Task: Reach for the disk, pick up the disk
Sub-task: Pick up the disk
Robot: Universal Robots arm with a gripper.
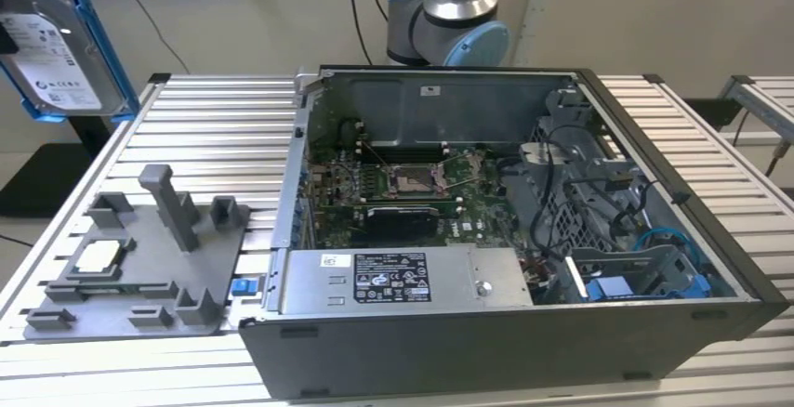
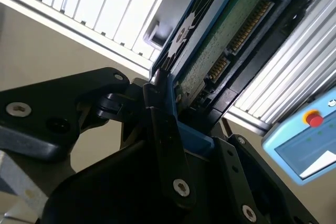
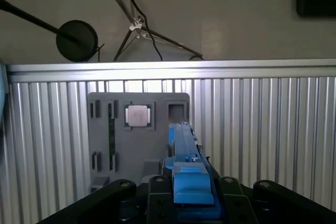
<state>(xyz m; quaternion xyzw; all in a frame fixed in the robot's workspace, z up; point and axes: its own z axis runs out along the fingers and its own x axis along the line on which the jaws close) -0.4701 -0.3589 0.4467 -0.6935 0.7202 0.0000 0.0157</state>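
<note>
Black fingers (image 2: 164, 129) clamped tight on the disk (image 2: 220, 40), disk edge-on between them, held high above the ribbed table (image 3: 262, 129).

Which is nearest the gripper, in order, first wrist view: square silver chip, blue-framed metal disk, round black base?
1. Blue-framed metal disk, in the gripper.
2. Square silver chip, on the grey plate.
3. Round black base, on the floor.

Open computer case (image 1: 496, 356) beside grey fixture (image 1: 118, 297) on ribbed table (image 1: 211, 128).
</note>
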